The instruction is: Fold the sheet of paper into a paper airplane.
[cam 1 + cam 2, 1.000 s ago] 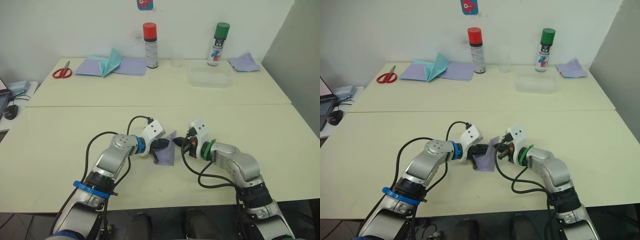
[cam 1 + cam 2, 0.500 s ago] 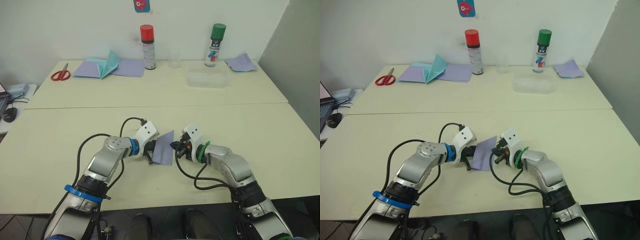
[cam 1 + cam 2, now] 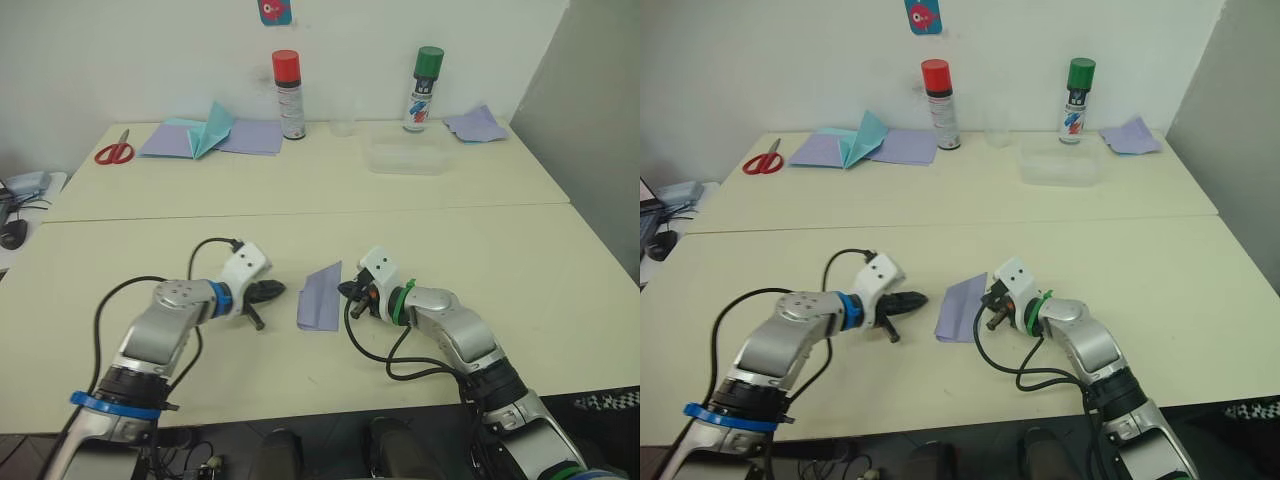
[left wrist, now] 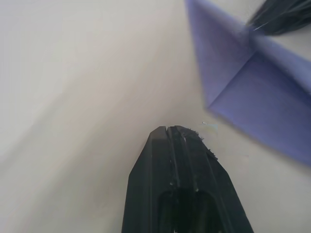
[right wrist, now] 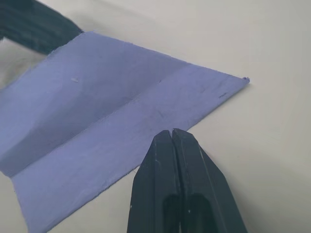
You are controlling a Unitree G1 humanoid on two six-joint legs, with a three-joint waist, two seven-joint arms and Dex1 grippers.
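The sheet of paper [image 3: 320,298] is pale lavender and lies on the near table with a crease along its length, one half slightly raised. My left gripper [image 3: 272,291] is shut and empty, a short way to the left of the sheet and apart from it. Seen from the left wrist, its fingers [image 4: 167,141] are pressed together, with the sheet [image 4: 252,87] ahead of them. My right gripper [image 3: 346,290] is shut, and its tips [image 5: 172,138] sit at the sheet's right edge over the broad face of the paper [image 5: 107,111], not pinching it. Whether they touch it I cannot tell.
At the back of the far table stand a red-capped spray can [image 3: 287,82], a green-capped one [image 3: 424,76], a clear cup [image 3: 345,125] and a clear plastic box [image 3: 405,157]. Red scissors [image 3: 113,152], lavender sheets with a teal folded paper [image 3: 207,130] and another lavender piece [image 3: 475,125] lie there.
My left gripper has moved off the sheet and drawn back to the left. The sheet, between both grippers before, still lies in about the same place on the table by the right gripper. The camera has shifted.
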